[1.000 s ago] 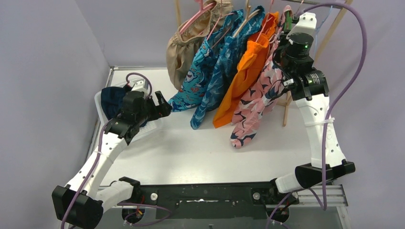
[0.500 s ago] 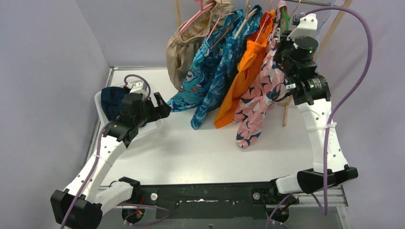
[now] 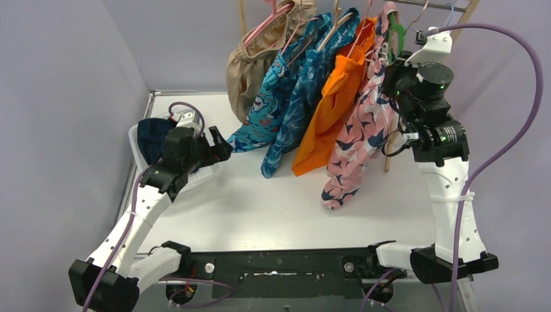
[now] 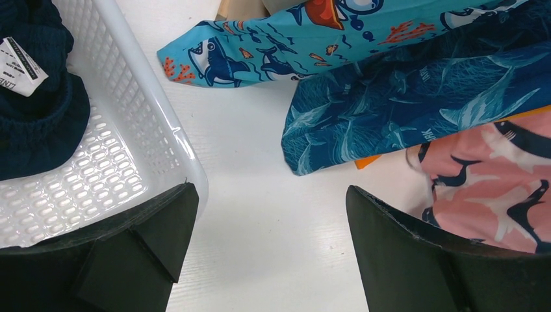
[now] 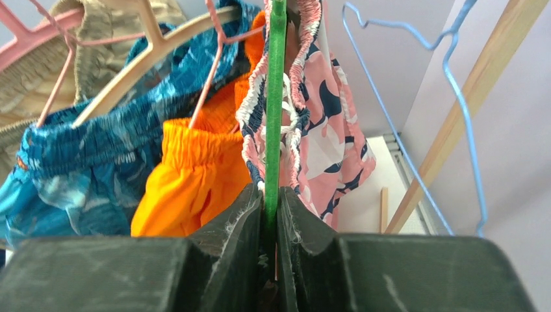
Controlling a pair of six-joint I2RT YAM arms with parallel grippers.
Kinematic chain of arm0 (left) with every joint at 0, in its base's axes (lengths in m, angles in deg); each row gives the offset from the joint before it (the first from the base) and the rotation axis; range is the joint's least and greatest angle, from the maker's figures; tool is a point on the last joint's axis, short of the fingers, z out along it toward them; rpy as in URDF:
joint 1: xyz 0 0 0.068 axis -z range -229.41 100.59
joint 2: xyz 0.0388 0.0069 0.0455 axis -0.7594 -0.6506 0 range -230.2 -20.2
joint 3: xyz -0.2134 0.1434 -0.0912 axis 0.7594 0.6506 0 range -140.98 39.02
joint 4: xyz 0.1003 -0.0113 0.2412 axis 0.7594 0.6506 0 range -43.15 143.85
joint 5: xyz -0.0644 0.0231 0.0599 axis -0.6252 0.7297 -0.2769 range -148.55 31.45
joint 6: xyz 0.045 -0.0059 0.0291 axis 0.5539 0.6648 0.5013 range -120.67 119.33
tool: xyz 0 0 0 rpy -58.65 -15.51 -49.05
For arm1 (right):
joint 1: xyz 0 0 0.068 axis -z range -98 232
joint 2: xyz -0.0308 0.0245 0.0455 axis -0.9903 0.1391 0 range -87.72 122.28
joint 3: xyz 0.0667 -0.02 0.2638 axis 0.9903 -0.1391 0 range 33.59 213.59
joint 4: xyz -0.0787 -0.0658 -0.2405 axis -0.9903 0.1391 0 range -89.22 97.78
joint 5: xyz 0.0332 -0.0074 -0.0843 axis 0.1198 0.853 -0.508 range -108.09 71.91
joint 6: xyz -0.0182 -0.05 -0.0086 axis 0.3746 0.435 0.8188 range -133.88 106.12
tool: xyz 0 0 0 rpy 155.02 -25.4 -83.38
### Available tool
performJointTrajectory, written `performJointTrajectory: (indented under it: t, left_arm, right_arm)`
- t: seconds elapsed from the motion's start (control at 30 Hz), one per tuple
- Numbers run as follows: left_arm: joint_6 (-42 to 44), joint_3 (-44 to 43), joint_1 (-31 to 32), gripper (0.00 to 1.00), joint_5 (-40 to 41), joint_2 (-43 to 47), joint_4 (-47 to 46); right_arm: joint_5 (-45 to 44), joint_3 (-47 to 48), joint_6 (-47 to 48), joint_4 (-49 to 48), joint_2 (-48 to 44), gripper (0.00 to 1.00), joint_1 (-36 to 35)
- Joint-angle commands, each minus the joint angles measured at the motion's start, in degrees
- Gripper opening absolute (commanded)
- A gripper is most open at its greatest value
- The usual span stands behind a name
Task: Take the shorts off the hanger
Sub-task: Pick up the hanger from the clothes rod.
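Note:
The pink shark-print shorts (image 3: 360, 140) hang on a green hanger (image 3: 396, 29) at the right end of the row. My right gripper (image 3: 395, 57) is shut on that hanger; the right wrist view shows the hanger (image 5: 275, 97) pinched between the jaws (image 5: 271, 201), with the pink waistband (image 5: 325, 130) draped over it. The orange (image 3: 328, 104), dark teal-blue (image 3: 305, 97), turquoise (image 3: 273, 104) and tan (image 3: 250, 62) shorts hang to the left. Navy shorts (image 3: 153, 136) lie in a white basket (image 3: 208, 172). My left gripper (image 3: 221, 144) is open and empty beside the basket (image 4: 130, 130), well above the table.
An empty blue wire hanger (image 5: 455, 84) hangs right of the green one. A wooden rack leg (image 5: 468, 110) slants down at the right, and stands behind the pink shorts in the top view (image 3: 390, 153). Walls close in left and right.
My right gripper has moved right with the green hanger, carrying the pink shorts away from the orange pair. The left arm has hardly moved.

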Motion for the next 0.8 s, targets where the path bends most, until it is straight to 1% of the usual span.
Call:
performJointTrajectory:
  t: [0.0, 0.1, 0.2, 0.4, 0.6, 0.67, 0.77]
  left_arm:
    - [-0.23, -0.34, -0.46, 0.85, 0.04, 1.44, -2.86]
    - [0.10, -1.10, -0.51, 0.85, -0.13, 1.31, -2.14]
    - [0.24, -1.58, -0.51, 0.85, 0.20, 1.46, -1.60]
    - [0.30, -2.39, -0.64, 0.85, 0.00, 1.52, -0.75]
    - [0.61, -3.55, -0.68, 0.85, -0.55, 1.64, 0.38]
    - [0.88, -4.24, -0.60, 0.85, -0.54, 1.75, 0.94]
    - [1.01, -5.22, -0.62, 0.85, -0.59, 2.08, 1.55]
  right_arm:
    - [3.30, -2.66, -3.47, 2.76, -3.86, 0.00, 0.31]
    - [4.61, -4.35, -5.40, 7.70, -5.69, 0.00, 0.24]
    - [1.23, -6.81, -9.25, 12.31, -8.22, 0.00, 0.31]
    - [2.17, -11.45, -12.64, 19.15, -14.97, 0.00, 0.23]
    - [15.55, -12.90, -11.69, 26.75, -17.61, 0.00, 0.30]
    - [20.01, -14.76, -11.43, 29.12, -18.41, 0.00, 0.28]
    - [23.42, -18.59, -11.89, 31.32, -20.47, 0.00, 0.23]
